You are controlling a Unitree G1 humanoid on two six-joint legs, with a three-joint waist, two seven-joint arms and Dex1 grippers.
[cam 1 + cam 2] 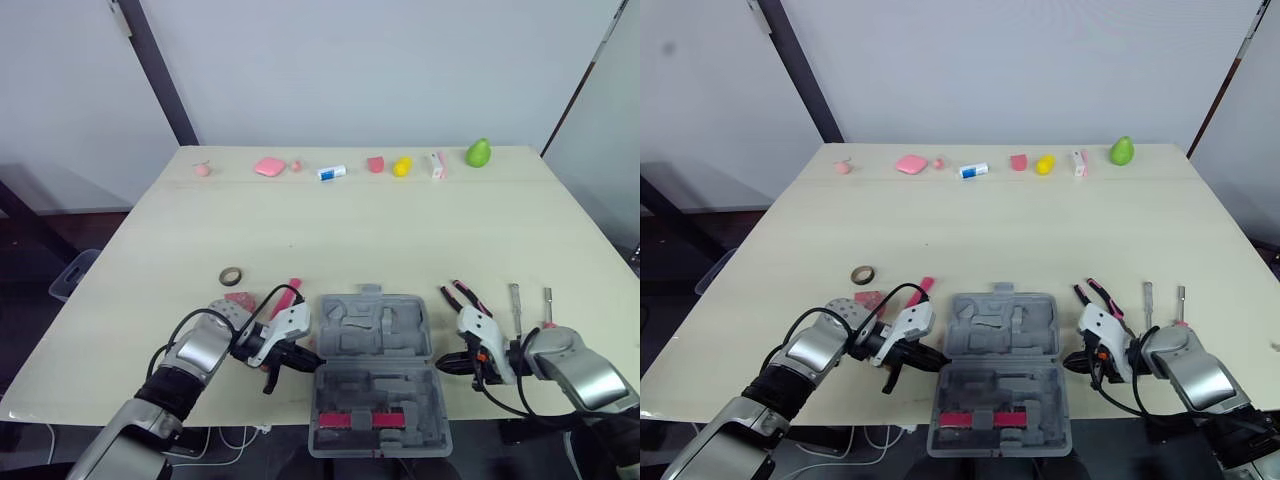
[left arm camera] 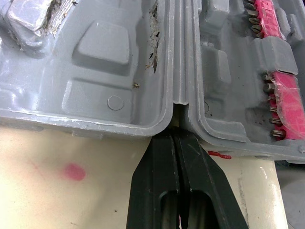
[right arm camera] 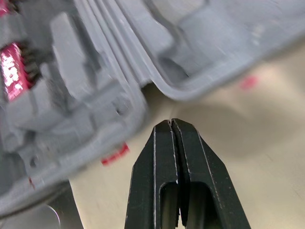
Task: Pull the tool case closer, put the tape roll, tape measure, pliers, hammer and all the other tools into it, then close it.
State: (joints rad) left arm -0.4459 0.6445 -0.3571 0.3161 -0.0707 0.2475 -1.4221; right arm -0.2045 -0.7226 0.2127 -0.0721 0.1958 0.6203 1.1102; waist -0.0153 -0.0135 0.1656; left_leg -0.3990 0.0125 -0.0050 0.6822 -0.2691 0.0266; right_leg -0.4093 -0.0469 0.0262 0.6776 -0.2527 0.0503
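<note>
Tool case (image 1: 372, 375) lies open between both forearms. The left claw (image 2: 175, 138), pinched closed, touches its hinge; the right claw (image 3: 171, 125), closed too, sits just beside it. A pink-handled tool (image 1: 285, 296) is half-hidden by the left wrist.

Open tool case (image 1: 373, 365): moulded grey plastic, matt and faintly grainy, its recesses scuffed and flecked with dirt. In the case's near half, a pink-red plastic strip (image 2: 285, 90) holds dull metal bits. Beneath the case, the table (image 1: 350, 230) has a pale, smooth, matt wood-look top. At the case's hinge, the left gripper (image 2: 175, 140) shows black plastic fingers, dull and finely scratched. Right of the case lie pliers (image 1: 462, 297) with red-and-black coated handles and a slim tool (image 1: 515, 300) with a bare metal shaft.
</note>
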